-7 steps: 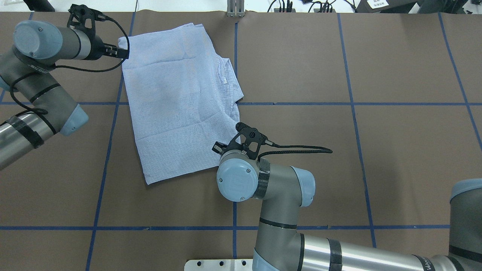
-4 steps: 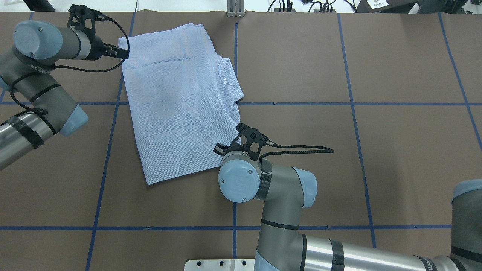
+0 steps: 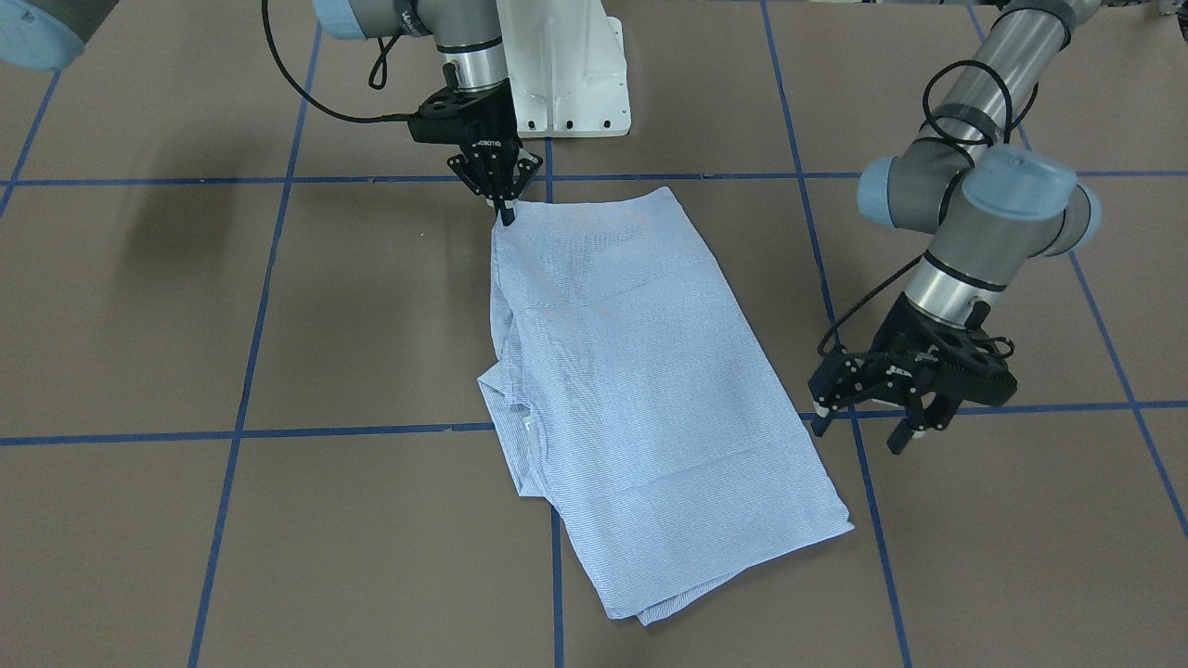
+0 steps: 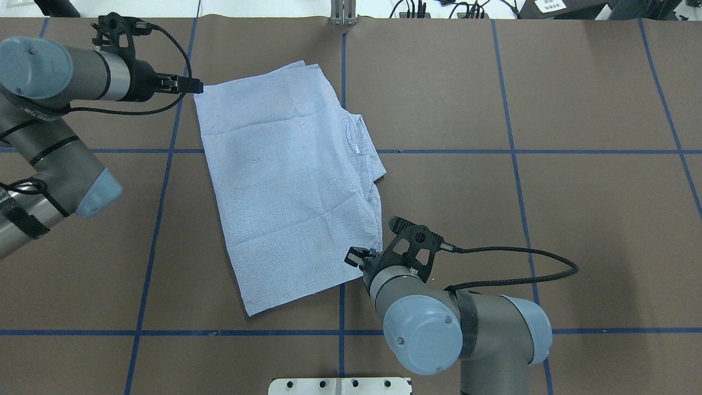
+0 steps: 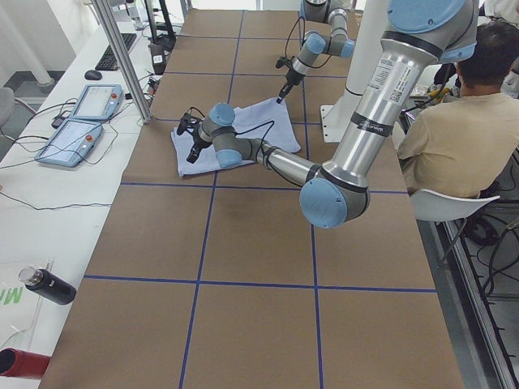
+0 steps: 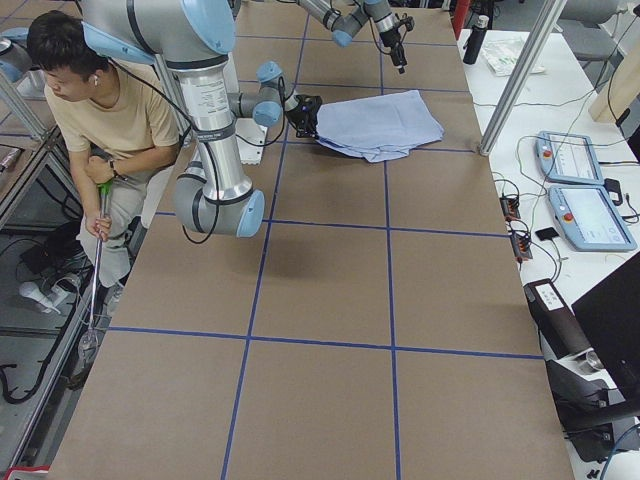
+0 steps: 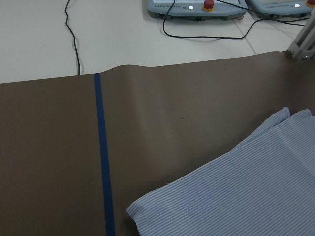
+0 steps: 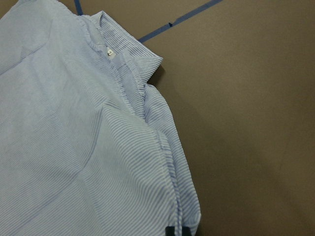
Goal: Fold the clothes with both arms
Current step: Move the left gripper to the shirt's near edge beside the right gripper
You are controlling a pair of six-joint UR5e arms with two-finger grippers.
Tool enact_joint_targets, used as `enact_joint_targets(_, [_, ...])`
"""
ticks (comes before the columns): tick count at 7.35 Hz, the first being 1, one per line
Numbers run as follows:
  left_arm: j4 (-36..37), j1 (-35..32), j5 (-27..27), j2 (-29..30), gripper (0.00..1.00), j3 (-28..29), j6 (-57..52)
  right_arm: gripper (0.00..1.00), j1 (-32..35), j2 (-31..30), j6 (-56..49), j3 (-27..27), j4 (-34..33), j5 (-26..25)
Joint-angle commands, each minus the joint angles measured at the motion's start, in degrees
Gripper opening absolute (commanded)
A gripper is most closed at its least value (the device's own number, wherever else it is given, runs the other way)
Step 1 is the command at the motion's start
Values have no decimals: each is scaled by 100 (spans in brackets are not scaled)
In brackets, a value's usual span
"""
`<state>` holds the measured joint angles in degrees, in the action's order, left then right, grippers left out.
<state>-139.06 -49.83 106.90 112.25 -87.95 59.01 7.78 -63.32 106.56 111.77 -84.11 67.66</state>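
The clothes, one light blue striped shirt (image 4: 285, 175), lie folded flat on the brown table, with the collar and white neck label (image 4: 355, 148) on the right side in the overhead view. My right gripper (image 3: 507, 218) is shut on the shirt's (image 3: 631, 371) corner nearest the robot. The right wrist view shows its fingertips (image 8: 174, 231) pinching the shirt's (image 8: 74, 147) edge. My left gripper (image 3: 856, 430) is open just off the shirt's far-left corner. In the overhead view the left gripper (image 4: 196, 86) almost touches that corner. The left wrist view shows only the shirt's corner (image 7: 236, 191), no fingers.
The white pedestal base (image 3: 566, 74) stands at the table's robot side. A metal post (image 4: 343, 13) rises at the far edge, with control pendants (image 7: 197, 7) beyond it. A seated person (image 5: 470, 121) is beside the robot. Blue tape lines cross the table.
The right gripper has pulled the shirt toward the robot and to the right. The left gripper has followed to the right and now stands beside the far-left corner.
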Motion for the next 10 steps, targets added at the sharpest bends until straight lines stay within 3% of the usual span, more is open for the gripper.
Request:
enact_joint_targets(1, [2,1022,60,-685,100,-1595,1965,0,-373,-328,66,397,-9,-401])
enact_joint_targets(3, [63,2654,-1365,-1789,100,-2809,2737,0,-401,-365,93,442,-18,-525])
enact_joint_targets(4, [168,3193,-1730,-2064,100,-3006,3383,0,-400,-374,93,442,-18,-543])
enact_joint_targets(5, [212,3956,-2639,-2111,100,-2974,4355,0,-400,-400,93,442,-9,-552])
enact_joint_targets(6, [326,4468,-3257,-2102,92,-2973,5270,0,-400,-400,93,434,-18,-613])
enact_joint_targets(9, [1116,4860,-3536,-1770,57,-2790,7049,0,-400,-409,93,442,-18,-640])
enact_joint_targets(10, [1118,4868,-3536,-1525,55,-2493,7263,0,-400,-400,93,442,-18,-649])
